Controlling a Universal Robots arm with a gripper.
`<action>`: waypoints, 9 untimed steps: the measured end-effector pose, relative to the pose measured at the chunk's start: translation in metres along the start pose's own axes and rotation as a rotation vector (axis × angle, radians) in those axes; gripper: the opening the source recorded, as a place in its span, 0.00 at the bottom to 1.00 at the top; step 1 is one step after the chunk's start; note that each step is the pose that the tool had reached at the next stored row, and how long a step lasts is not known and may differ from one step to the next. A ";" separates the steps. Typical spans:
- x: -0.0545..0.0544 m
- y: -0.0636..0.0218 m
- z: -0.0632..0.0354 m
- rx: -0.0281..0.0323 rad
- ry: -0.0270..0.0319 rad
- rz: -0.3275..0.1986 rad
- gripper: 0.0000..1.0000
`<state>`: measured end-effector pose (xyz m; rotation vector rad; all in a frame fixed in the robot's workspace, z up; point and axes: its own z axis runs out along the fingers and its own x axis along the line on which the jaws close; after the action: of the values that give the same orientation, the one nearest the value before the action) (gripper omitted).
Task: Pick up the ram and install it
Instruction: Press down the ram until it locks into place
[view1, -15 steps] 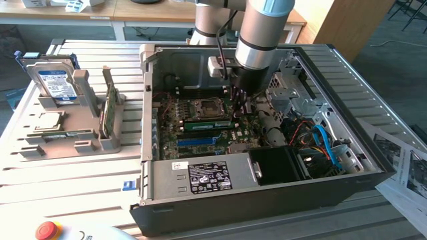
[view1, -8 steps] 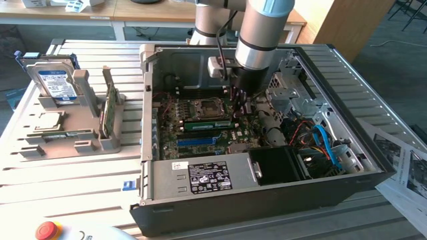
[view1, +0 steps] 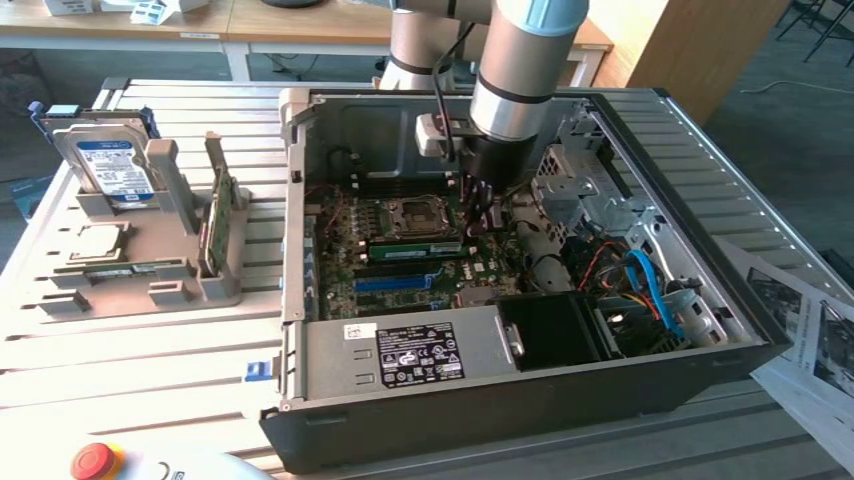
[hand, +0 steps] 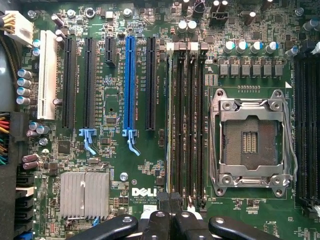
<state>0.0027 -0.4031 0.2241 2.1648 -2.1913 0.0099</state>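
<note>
claw clenched over the slotted ram

finds the black two-fingered claw (view1: 483, 205) pressed fully together, deep inside the open black computer case (view1: 534, 390), low over the green motherboard (view1: 400, 285). cannot tell whether anything is pinched between the tips or whether they merely bear down on something.

places the ram (view1: 414, 250), a long, thin green circuit-board stick, in the bank of black memory slots just beside the square metal cpu socket (view1: 407, 218), near the middle of the motherboard. looks already stood on edge in a slot rather than loose, as a judgement only. runs its long axis parallel to the case's near wall, from the exterior view's left to its right. puts the claw right at the end of the stick toward the exterior view's right, touching it or just above; impossible to say which.

from the wrist, gives only the stick's narrow top edge (hand: 170, 125), a pale green-yellow line along the slot farthest from the socket (hand: 248, 142), ending at the closed claw (hand: 170, 207). no label visible from this angle.

leaves a second thin green board (view1: 218, 215) upright in the grey plastic holder (view1: 147, 270) outside the case, well apart from the claw, near a silver hard drive with a blue-white label (view1: 114, 165).
</note>
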 end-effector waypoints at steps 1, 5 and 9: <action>0.000 0.0000 0.0001 0.0001 -0.0001 0.000 0.11; 0.000 0.0000 0.0002 0.0001 -0.0002 0.000 0.11; 0.000 -0.0001 0.0009 0.0001 0.0000 0.000 0.11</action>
<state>0.0027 -0.4031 0.2232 2.1649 -2.1913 0.0100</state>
